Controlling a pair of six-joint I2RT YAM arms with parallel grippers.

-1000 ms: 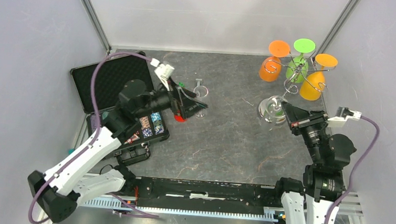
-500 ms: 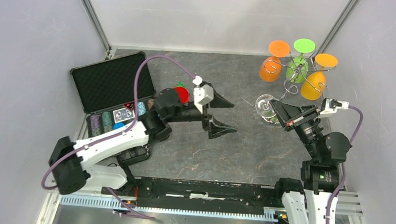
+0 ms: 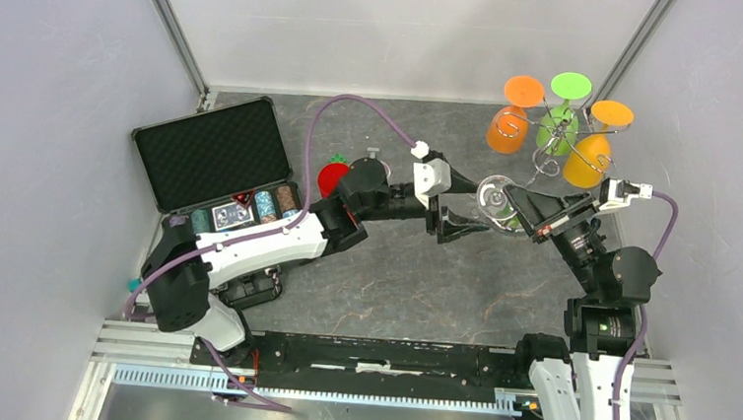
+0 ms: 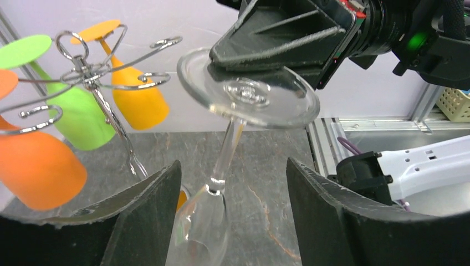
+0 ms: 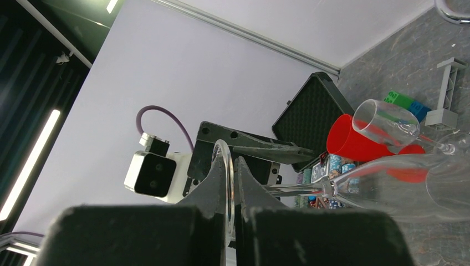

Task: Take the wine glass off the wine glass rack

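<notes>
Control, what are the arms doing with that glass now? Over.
Right gripper shut on foot of clear wine glass. Left gripper open, straddling its stem. Glass off wine glass rack; coloured glasses hang there, apart.

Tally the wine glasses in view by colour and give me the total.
Orange wine glasses: 2
Green wine glass: 1
Clear wine glasses: 2
Red wine glass: 1
Total: 6
</notes>
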